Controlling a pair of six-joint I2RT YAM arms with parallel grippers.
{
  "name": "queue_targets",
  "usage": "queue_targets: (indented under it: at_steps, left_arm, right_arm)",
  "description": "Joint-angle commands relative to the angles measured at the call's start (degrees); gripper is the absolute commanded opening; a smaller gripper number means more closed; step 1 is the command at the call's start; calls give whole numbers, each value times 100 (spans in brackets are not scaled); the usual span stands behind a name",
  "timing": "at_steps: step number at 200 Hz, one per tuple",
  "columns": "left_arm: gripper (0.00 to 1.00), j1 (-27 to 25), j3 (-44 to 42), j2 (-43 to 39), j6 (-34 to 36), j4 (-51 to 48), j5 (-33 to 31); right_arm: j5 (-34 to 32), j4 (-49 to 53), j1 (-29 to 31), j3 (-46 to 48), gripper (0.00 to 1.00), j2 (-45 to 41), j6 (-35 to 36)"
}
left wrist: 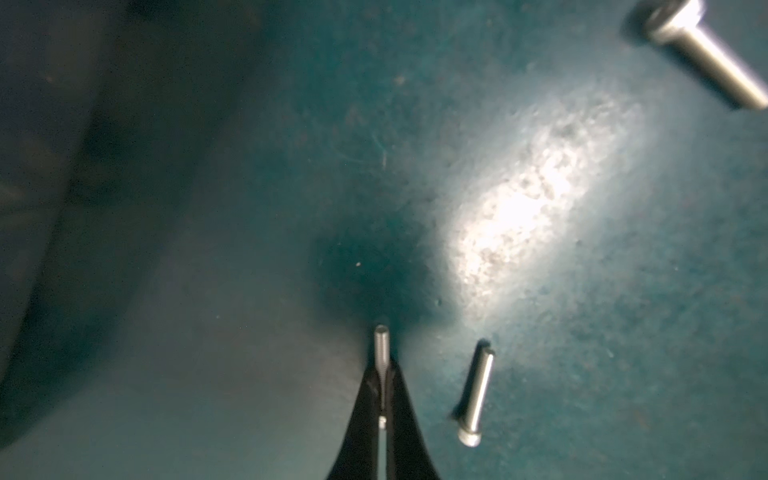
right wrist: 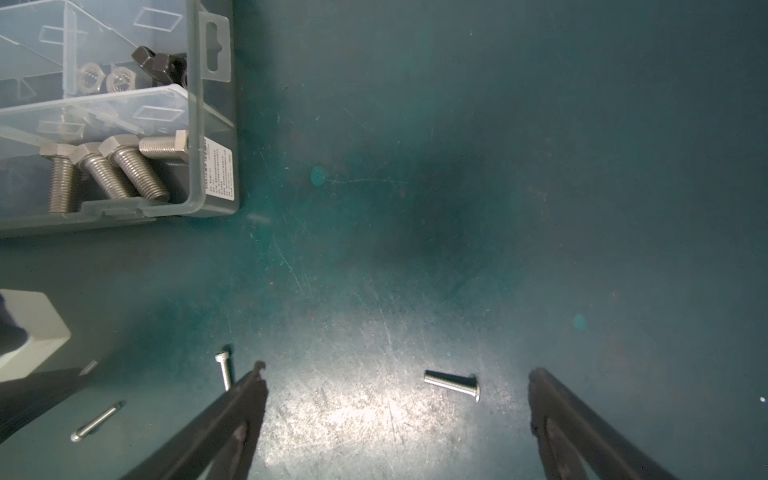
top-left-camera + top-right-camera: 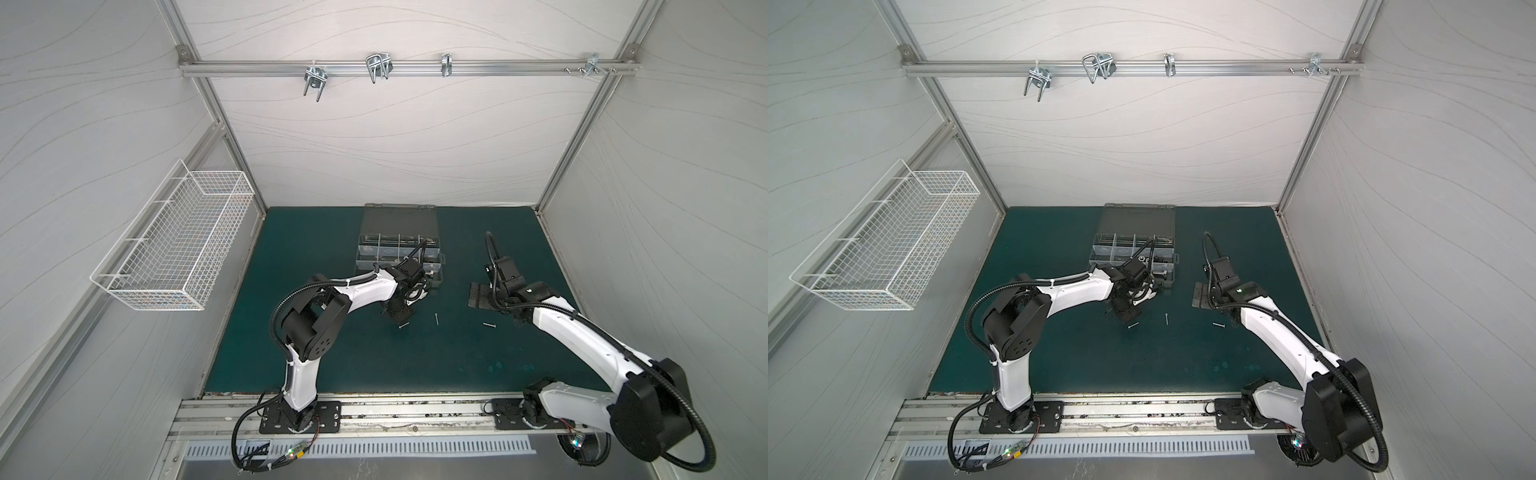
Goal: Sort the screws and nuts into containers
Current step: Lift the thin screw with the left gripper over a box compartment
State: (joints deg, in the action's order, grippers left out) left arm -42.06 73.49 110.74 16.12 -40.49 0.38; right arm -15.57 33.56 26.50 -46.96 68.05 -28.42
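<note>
Presently: left gripper point(image 1: 384, 376) points down at mat point(image 1: 602, 340), jaws clamped on thin screw point(image 1: 381, 345); right gripper point(image 2: 397, 374) tilts low, jaws wide apart, short screw point(image 2: 453, 384) lying between.

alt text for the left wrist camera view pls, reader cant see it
The left gripper, shut, pinches a thin silver screw whose shaft sticks out past its black tips, over a teal mat. A second thin screw lies loose on the mat beside it, and a blurred third screw lies farther off.
</note>
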Motion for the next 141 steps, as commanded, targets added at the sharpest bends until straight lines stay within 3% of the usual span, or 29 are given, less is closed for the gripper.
queue_targets:
  at_steps: [1, 141]
  left_arm:
    - [0, -15, 111, 214, 93, -277, -12]
    - [0, -19, -54, -576, -502, -308, -170]
  right_arm:
    - [-40, 112, -55, -86, 99, -46, 37]
    - [9, 103, -73, -77, 99, -111, 92]
